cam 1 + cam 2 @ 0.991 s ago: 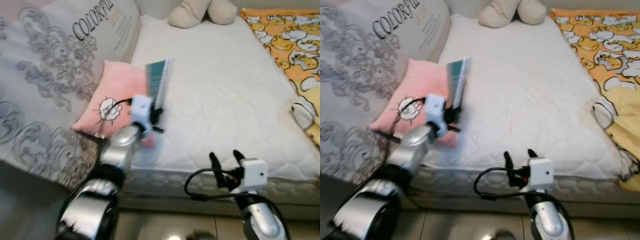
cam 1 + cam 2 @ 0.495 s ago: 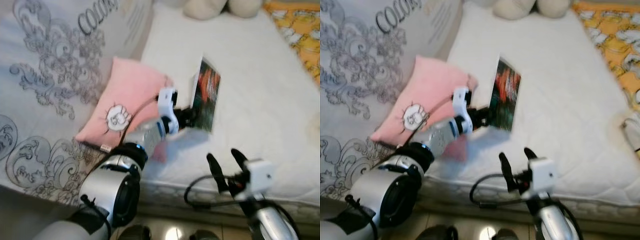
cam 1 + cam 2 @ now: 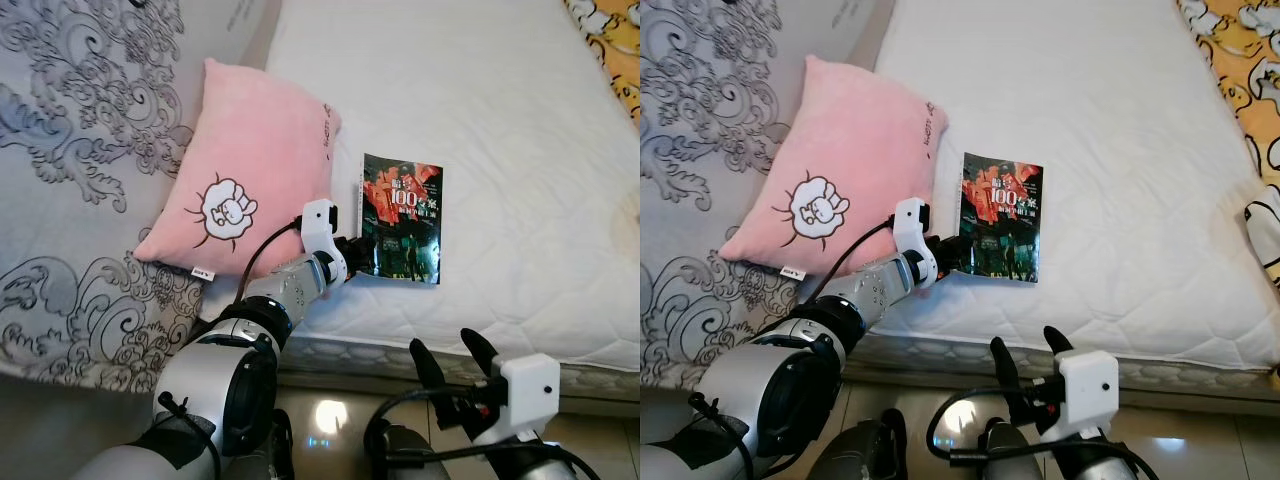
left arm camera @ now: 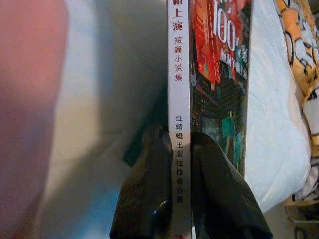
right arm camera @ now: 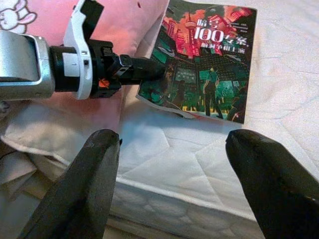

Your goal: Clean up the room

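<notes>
A paperback book (image 3: 402, 218) with a dark cover, red art and "100" on it is held tilted, cover up, just over the white mattress (image 3: 500, 110), just right of a pink pillow (image 3: 250, 165). My left gripper (image 3: 352, 250) is shut on the book's white spine edge (image 4: 179, 74) at its near corner, with one black finger on each side. The held corner looks slightly lifted off the sheet. My right gripper (image 3: 443, 348) hangs open in front of the bed's edge, apart from the book, and nothing is between its fingers (image 5: 94, 174).
A grey patterned duvet (image 3: 80, 150) covers the bed's left side behind the pillow. An orange printed blanket (image 3: 1240, 60) lies along the right edge. The quilted mattress side (image 3: 560, 365) and glossy floor (image 3: 330, 415) are just below.
The camera has tilted down and closer. My left arm has swung the book from standing on edge to tilted, cover up, beside the pillow. The right gripper stays open.
</notes>
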Robot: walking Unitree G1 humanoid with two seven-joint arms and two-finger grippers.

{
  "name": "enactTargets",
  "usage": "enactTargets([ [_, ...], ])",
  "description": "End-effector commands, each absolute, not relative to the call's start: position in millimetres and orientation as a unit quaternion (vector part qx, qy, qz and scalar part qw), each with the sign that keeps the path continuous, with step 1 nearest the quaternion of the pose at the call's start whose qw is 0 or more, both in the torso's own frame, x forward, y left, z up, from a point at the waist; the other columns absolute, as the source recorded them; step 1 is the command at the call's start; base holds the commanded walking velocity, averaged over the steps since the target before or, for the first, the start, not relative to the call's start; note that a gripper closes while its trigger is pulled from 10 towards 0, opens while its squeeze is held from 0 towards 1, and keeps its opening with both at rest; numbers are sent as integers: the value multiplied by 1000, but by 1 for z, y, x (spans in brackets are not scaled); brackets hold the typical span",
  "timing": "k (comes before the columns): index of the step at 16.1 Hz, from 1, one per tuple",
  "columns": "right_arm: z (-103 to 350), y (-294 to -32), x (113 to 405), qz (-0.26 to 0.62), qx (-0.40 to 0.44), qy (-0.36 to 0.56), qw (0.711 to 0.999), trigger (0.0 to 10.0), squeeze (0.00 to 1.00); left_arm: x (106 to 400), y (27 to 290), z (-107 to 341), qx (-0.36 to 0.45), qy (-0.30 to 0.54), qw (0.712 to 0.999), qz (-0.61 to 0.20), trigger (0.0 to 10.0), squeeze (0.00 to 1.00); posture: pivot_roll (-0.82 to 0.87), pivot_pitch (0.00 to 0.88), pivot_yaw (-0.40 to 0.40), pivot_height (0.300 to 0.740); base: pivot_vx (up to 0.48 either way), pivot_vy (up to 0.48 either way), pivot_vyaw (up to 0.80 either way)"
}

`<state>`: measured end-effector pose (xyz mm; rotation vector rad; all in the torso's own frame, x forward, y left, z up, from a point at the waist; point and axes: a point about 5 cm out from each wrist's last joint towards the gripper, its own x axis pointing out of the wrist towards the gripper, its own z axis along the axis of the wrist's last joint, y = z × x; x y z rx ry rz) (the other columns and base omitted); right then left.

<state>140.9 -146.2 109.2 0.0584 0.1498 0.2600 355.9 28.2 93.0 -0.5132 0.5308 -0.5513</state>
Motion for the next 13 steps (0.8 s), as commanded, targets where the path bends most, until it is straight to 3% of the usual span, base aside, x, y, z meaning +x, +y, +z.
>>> enactTargets([
  [1, 113, -144, 140, 132, 28, 72, 988, 10000, 314, 349, 21, 84, -251, 287, 887, -262, 10000, 0, -255, 284, 35, 740, 0, 0, 0],
  [4, 112, -141, 142, 135, 28, 72, 988, 10000, 318, 355, 2, 108, -280, 260, 873, -304, 10000, 0, -251, 265, 37, 740, 0, 0, 0],
  [6, 110, -141, 142, 134, 27, 75, 988, 10000, 318, 357, -26, 146, -319, 215, 839, -386, 10000, 0, -248, 249, 38, 740, 0, 0, 0],
  [10, 103, -142, 139, 132, 28, 89, 987, 10000, 314, 358, -33, 166, -335, 194, 811, -438, 10000, 0, -244, 234, 40, 740, 0, 0, 0],
  [13, 100, -139, 138, 133, 30, 93, 986, 10000, 318, 363, -24, 167, -362, 202, 810, -415, 10000, 0, -236, 228, 40, 740, 0, 0, 0],
])
